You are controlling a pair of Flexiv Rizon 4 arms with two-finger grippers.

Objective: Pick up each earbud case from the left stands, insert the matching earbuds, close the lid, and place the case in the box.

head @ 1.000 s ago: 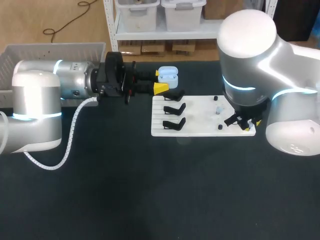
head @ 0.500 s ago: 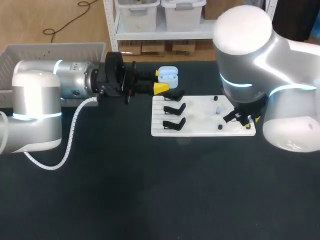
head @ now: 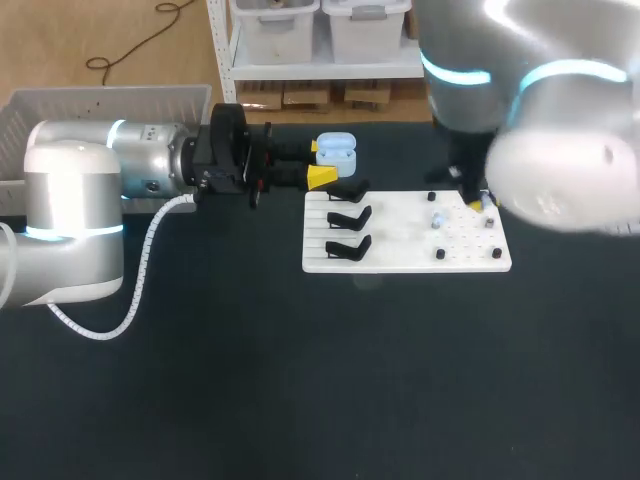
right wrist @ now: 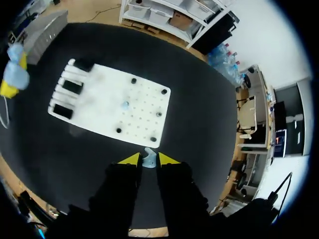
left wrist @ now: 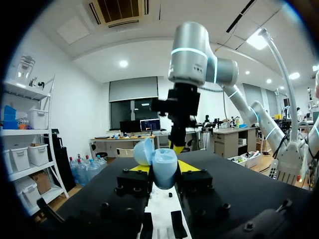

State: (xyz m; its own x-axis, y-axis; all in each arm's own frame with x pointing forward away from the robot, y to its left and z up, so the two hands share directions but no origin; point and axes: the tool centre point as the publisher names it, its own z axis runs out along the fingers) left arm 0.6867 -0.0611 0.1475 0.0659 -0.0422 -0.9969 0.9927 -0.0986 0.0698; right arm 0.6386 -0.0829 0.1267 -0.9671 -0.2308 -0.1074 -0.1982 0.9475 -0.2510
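My left gripper [head: 320,162] is behind the white board [head: 400,262], shut on a pale blue earbud case [head: 336,151] whose lid stands open. In the left wrist view the case [left wrist: 164,168] sits between the yellow tips, with my right arm hanging just ahead of it. My right gripper [right wrist: 149,159] is raised above the board's far right corner, shut on a small pale blue earbud [right wrist: 148,161]. In the head view that gripper [head: 478,203] is partly hidden by the arm. Another pale blue earbud [head: 437,218] rests on the board. Three black stands [head: 348,217] line the board's left side, all without cases.
Small black pegs [head: 440,254] dot the board's right half. A white basket [head: 100,105] stands at the table's far left, behind my left arm. Dark table surface stretches in front of the board.
My right arm has risen from the board's front right corner and swung toward the back, carrying the earbud. Its fingers narrowed slightly. The left arm and the case have not moved.
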